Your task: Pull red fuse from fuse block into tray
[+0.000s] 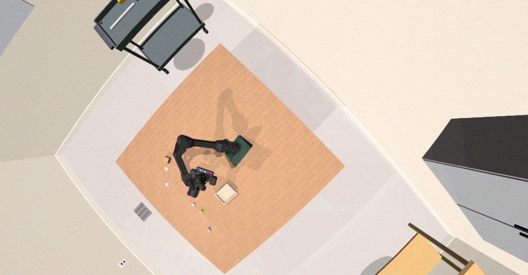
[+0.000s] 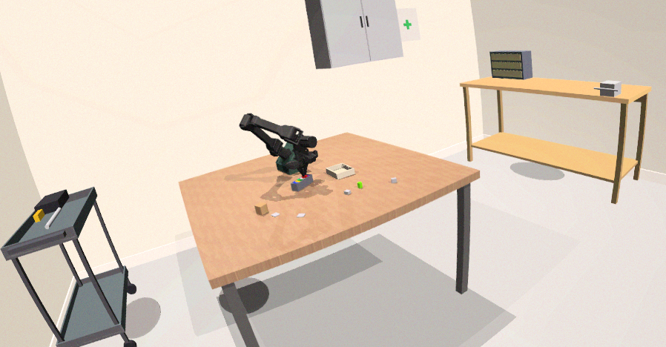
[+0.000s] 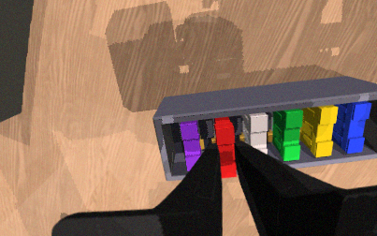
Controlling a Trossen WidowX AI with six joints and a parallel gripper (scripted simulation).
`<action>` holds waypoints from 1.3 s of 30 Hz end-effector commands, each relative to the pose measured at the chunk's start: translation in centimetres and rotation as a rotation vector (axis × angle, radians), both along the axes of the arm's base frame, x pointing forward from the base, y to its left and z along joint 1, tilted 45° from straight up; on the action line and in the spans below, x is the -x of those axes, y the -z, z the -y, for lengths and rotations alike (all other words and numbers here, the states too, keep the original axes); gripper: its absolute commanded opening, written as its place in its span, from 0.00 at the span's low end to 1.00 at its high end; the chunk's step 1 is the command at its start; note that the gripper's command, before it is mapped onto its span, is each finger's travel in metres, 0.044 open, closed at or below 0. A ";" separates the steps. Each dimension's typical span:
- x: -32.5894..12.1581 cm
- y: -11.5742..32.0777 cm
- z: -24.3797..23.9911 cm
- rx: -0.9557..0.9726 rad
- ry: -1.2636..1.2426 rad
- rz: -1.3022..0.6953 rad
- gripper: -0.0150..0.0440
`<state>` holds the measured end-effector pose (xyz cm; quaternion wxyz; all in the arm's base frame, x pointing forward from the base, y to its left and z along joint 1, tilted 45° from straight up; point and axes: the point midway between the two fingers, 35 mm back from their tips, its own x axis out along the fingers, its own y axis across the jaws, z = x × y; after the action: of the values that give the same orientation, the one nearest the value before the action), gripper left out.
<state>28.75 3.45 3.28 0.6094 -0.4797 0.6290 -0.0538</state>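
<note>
So, on my wrist feed the gripper (image 3: 227,161) is clamped narrow on the red fuse (image 3: 224,146), one black finger (image 3: 203,187) on each side of it, and I'd call that a solid hold. The fuse sits in the block (image 3: 278,100), in its slot between the purple fuse (image 3: 190,143) and the white fuse (image 3: 258,132); its bottom end shows in front of the block's near wall, but I can't tell from this angle how far it's lifted, if at all. Further along the block from the white one are the green fuse (image 3: 286,133), yellow fuse (image 3: 320,129) and blue fuse (image 3: 354,126), all upright in their own slots. The finger on the white side runs really close to that fuse, and I can't tell if it's touching. From the exterior camera the arm (image 2: 274,135) is folded down over the block, which lies on the wooden table (image 2: 372,195). The tray (image 2: 340,170) is near the block, on the side away from the cart (image 2: 55,233), with nothing visible inside it. A few small cubes are scattered on the table around the block, including a tan one (image 2: 261,208) and a green one (image 2: 360,184).
</note>
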 end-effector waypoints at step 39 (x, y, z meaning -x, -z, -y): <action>0.4 -1.6 -1.6 -0.004 -0.003 0.005 0.25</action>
<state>28.38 4.76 4.66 0.6087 -0.4819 0.6280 -0.0542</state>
